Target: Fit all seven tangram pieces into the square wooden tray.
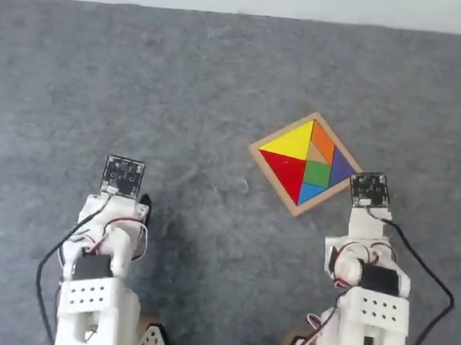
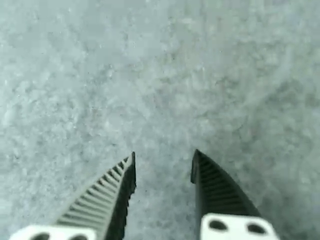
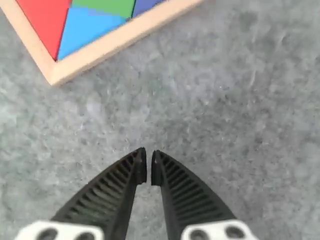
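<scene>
Two end effectors, both holding nothing, and a filled tray on the grey surface [image 1: 180, 97].
The left end effector [image 2: 162, 160] is open, its jaws well spread over bare surface, well apart from the tray [image 1: 274, 181]. The right end effector [image 3: 148, 155] is almost closed, with a thin slit between the jaws, near the tray's corner. The coloured pieces, among them yellow [image 1: 293, 143], red [image 1: 288, 171] and blue [image 3: 87, 27], lie flat inside the tray.

White arms [image 1: 97, 290] carry black ribbed fingers [image 2: 110, 200] and black cables [image 1: 419, 258].
</scene>
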